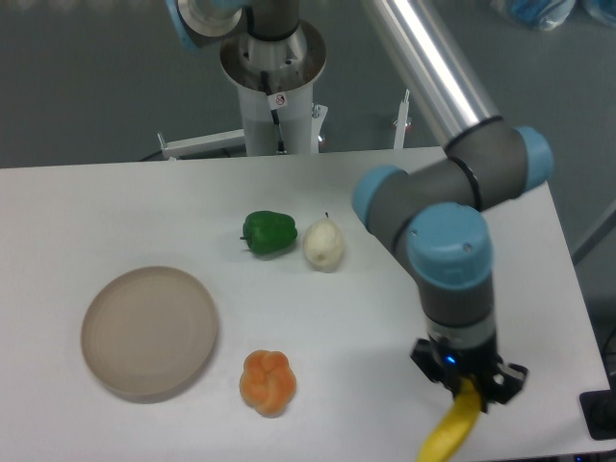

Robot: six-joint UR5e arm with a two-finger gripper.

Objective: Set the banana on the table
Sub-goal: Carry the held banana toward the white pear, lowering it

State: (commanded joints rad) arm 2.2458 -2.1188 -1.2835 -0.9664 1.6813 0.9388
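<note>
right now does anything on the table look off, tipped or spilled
Nothing stands out. The banana hangs from the gripper near the table's front edge. The green pepper and pear sit close together, the orange pastry-like item rests beside the empty plate. No spill or damage shows.

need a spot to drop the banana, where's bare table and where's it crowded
The gripper holds the banana over bare table between the orange fruit and the right edge. The far left strip behind the plate is bare too. Crowded: the middle, where green pepper and pear sit close.
</note>
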